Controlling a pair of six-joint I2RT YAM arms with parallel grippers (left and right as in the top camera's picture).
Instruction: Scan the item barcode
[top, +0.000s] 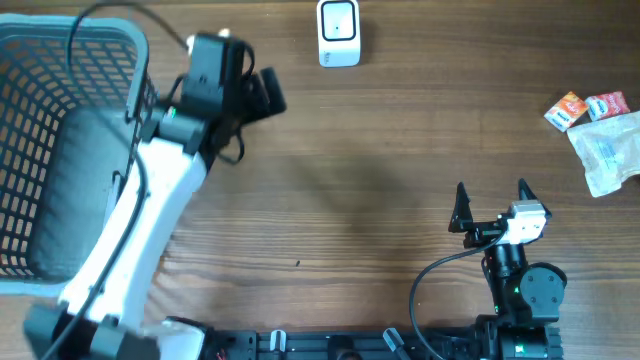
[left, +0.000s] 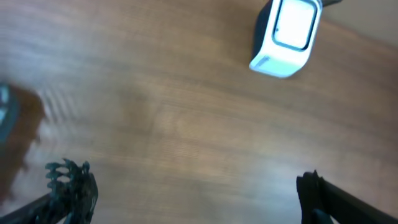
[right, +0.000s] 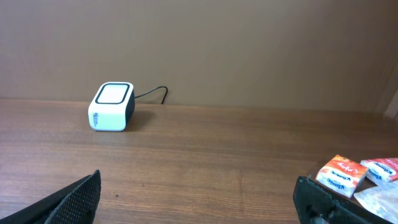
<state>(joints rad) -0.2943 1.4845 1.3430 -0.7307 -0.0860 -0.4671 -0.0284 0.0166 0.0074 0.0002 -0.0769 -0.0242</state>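
The white barcode scanner stands at the table's far edge, its window facing up; it also shows as the scanner and the scanner. Three items lie at the right: an orange packet, a red-and-white packet and a clear bag. My left gripper hovers open and empty left of the scanner, fingers wide apart. My right gripper stands open and empty near the front, left of the items. The orange packet sits just beyond its right finger.
A blue-grey mesh basket with a dark bottom fills the left side, and my left arm crosses beside its right wall. The scanner's black cable runs off behind it. Bare wooden table lies between the grippers.
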